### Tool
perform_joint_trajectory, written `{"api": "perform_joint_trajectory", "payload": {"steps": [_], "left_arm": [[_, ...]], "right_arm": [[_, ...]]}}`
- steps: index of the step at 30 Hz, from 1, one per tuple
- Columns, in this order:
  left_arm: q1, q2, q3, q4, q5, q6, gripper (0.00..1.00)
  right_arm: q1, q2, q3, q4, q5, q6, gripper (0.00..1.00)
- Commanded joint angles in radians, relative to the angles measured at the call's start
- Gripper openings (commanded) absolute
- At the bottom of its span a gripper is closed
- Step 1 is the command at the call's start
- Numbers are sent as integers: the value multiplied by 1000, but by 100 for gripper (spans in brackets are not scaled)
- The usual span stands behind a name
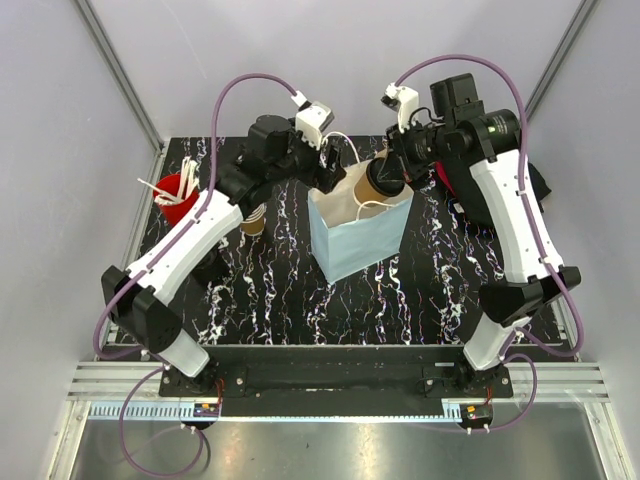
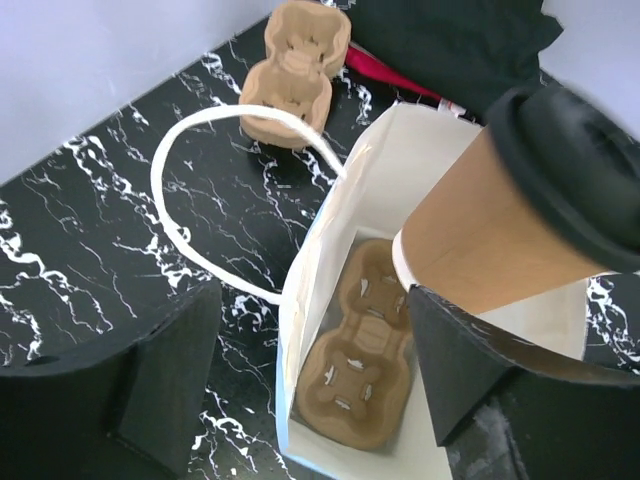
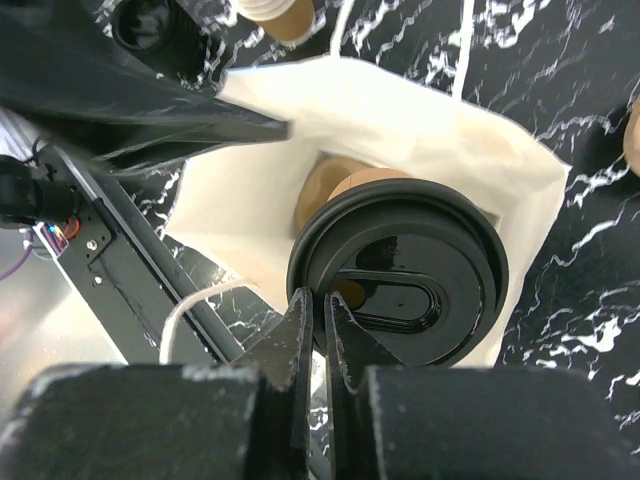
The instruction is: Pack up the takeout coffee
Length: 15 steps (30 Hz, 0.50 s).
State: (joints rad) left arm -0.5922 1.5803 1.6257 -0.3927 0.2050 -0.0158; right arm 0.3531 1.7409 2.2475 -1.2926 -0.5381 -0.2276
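Observation:
The takeout coffee (image 1: 385,180), a tan paper cup (image 2: 480,240) with a black lid (image 3: 420,270), hangs tilted over the mouth of a pale blue paper bag (image 1: 355,235). My right gripper (image 3: 327,310) is shut on the lid's rim and carries the cup. A brown pulp carrier (image 2: 360,370) lies on the bag's floor, below the cup. My left gripper (image 2: 315,350) stands open at the bag's left top edge, its fingers either side of the bag's wall (image 2: 330,260), gripping nothing.
A second pulp carrier (image 2: 297,70) lies on the black marble table behind the bag. A red cup with sticks (image 1: 178,195) and a stack of tan cups (image 1: 253,220) stand at the left. A dark bundle (image 1: 540,185) sits at the right edge. The bag's white handle (image 2: 165,200) loops outward.

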Motion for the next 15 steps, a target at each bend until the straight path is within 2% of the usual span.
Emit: {"api": "perform_joint_trajectory", "payload": {"steps": [1, 3, 15], "left_arm": [[15, -77, -1, 57, -10, 43, 93], [23, -95, -12, 55, -16, 60, 99], [161, -246, -161, 86, 7, 109, 99]], "right_arm": [[20, 26, -17, -20, 36, -9, 0], [24, 42, -20, -22, 53, -10, 0], [69, 94, -32, -20, 157, -13, 0]]}}
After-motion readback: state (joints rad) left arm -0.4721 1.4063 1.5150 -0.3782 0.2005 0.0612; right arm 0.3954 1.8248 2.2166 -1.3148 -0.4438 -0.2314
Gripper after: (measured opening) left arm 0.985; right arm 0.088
